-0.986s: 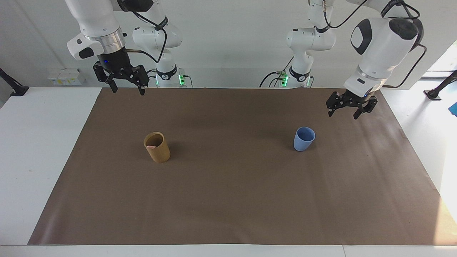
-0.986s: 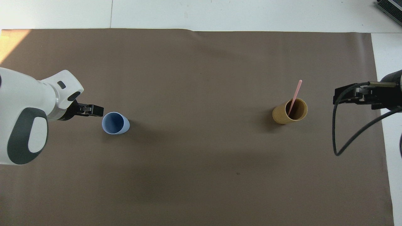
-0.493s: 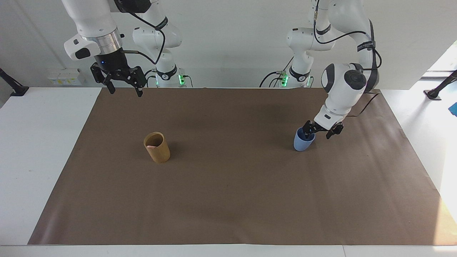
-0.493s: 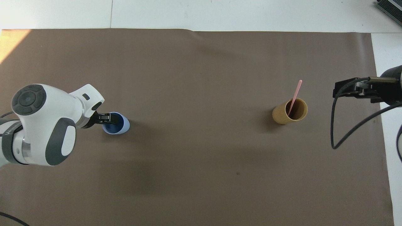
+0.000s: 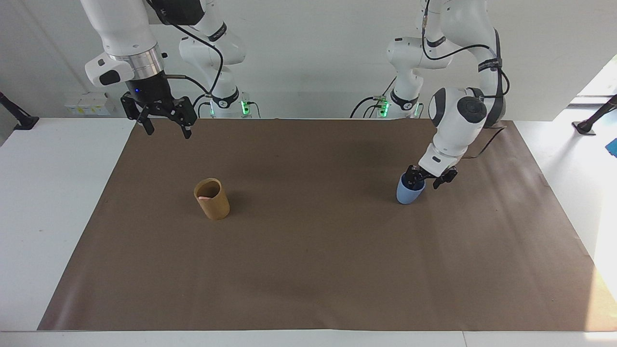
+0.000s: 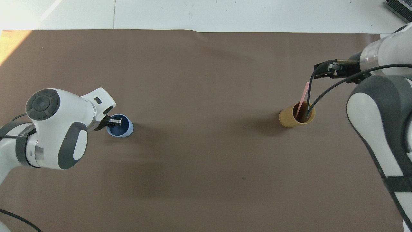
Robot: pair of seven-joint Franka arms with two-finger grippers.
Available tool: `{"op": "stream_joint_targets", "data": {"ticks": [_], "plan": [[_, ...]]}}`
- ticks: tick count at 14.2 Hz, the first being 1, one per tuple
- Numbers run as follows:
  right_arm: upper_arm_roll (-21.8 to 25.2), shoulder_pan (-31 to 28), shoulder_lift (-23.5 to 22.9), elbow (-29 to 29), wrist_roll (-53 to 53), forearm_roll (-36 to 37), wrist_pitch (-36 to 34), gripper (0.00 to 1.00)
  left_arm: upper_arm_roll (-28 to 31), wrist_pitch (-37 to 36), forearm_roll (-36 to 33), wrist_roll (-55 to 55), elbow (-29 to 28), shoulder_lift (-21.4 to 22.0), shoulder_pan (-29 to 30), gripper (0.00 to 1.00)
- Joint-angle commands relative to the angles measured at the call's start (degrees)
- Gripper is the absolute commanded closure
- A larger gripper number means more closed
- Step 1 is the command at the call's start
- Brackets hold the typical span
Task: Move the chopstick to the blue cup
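Note:
The blue cup (image 5: 407, 193) stands upright on the brown mat toward the left arm's end; it also shows in the overhead view (image 6: 127, 129). My left gripper (image 5: 426, 180) is low at the cup's rim and closing, with one finger inside the cup and the other outside its wall; in the overhead view it (image 6: 114, 120) covers part of the rim. One pale pink chopstick (image 6: 303, 96) leans in the tan holder (image 5: 212, 200) toward the right arm's end. My right gripper (image 5: 165, 126) is open and empty, high over the mat near the tan holder.
The brown mat (image 5: 308, 270) covers most of the white table. The tan holder (image 6: 289, 120) and the blue cup are far apart. A cable from the right arm (image 6: 310, 96) crosses the holder in the overhead view.
My left gripper came down from the air to the blue cup's rim and then shifted slightly closer onto it. My right arm swung and its gripper dropped slightly. Cup, holder and chopstick have not moved.

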State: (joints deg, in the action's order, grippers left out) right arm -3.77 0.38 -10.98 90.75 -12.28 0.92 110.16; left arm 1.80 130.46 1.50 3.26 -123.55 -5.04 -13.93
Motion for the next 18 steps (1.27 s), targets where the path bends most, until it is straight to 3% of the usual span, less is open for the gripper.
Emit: {"op": "stream_joint_targets", "data": {"ticks": [1,3,5,6,7,11,12,18], "plan": [[-0.62,-0.29,-2.90,1.00,2.08,-1.45,3.30,0.00,0.49,-1.34,-0.27,-0.97,6.02,-2.69,-0.75,1.00],[-0.71,0.49,-2.47,4.86,3.13,-1.54,6.99,0.00,0.23,-4.67,-0.27,-0.36,11.29,-3.05,-1.36,1.00],[-0.80,0.76,-2.21,7.16,4.45,-1.45,7.44,0.00,0.40,-8.28,-0.44,2.61,17.09,-5.58,-5.65,1.00],[-0.71,0.93,-1.94,7.60,4.63,-1.54,7.35,0.08,0.40,-8.29,-0.53,5.15,19.38,-6.81,-7.85,1.00],[-0.80,1.02,-1.85,7.60,4.81,-1.54,7.35,0.22,0.31,-7.77,-0.62,6.66,21.49,-7.70,-10.22,1.00],[-0.80,1.38,-1.85,7.52,4.64,-1.54,7.26,0.94,0.14,-6.89,0.17,13.16,28.09,-14.19,-17.43,1.00],[-0.80,1.38,-1.77,7.52,4.64,-1.45,7.26,1.00,0.14,-6.36,0.35,14.13,30.45,-16.39,-19.19,1.00],[-0.71,1.20,0.95,7.60,4.72,-1.54,6.39,1.00,0.22,-1.71,1.84,15.37,32.41,-24.05,-24.39,1.00]]}}
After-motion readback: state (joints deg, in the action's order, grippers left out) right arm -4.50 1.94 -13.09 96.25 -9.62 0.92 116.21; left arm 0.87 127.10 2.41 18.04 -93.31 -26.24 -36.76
